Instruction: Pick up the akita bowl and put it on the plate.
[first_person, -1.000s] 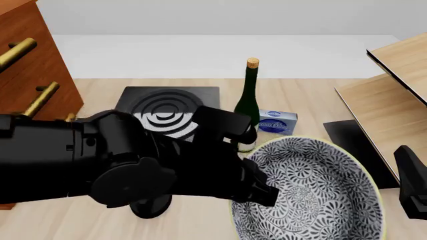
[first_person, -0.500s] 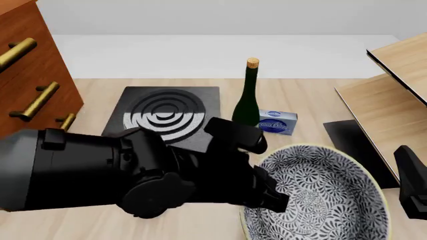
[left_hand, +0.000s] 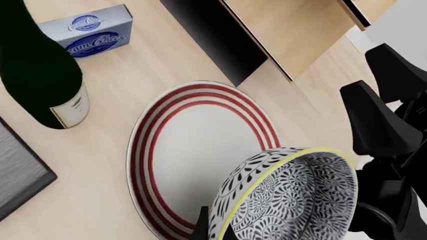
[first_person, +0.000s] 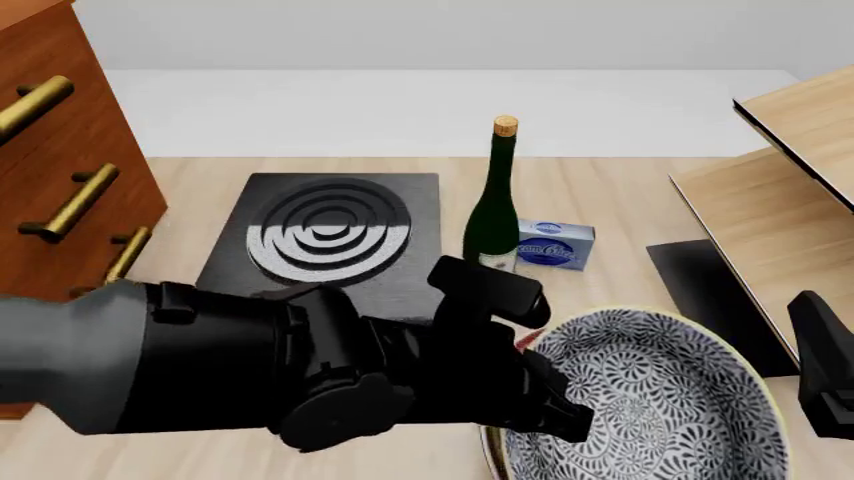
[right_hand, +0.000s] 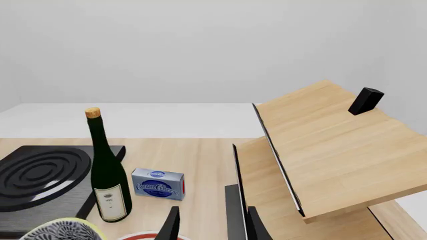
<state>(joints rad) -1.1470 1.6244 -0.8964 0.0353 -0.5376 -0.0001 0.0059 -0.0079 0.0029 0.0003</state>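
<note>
My left gripper (left_hand: 213, 228) is shut on the rim of the akita bowl (left_hand: 287, 195), which has a dark swirl pattern and a yellowish rim. In the left wrist view the bowl hangs tilted over one edge of the plate (left_hand: 193, 145), a white plate with red rings lying on the wooden table. From the front, the bowl (first_person: 647, 400) fills the lower right and hides almost all of the plate. The bowl's rim (right_hand: 60, 231) also shows in the right wrist view. My right gripper (right_hand: 212, 227) is open and holds nothing, to the right of the bowl.
A green wine bottle (first_person: 494, 205) and a blue cream cheese box (first_person: 554, 243) stand just behind the plate. The black stove (first_person: 327, 230) lies at the left, beside a wooden drawer cabinet (first_person: 60, 150). A wooden shelf unit (first_person: 787, 190) rises at the right.
My left arm has carried the bowl nearer and to the right, lower in the front view. More of the stove is uncovered. The right arm has stayed still.
</note>
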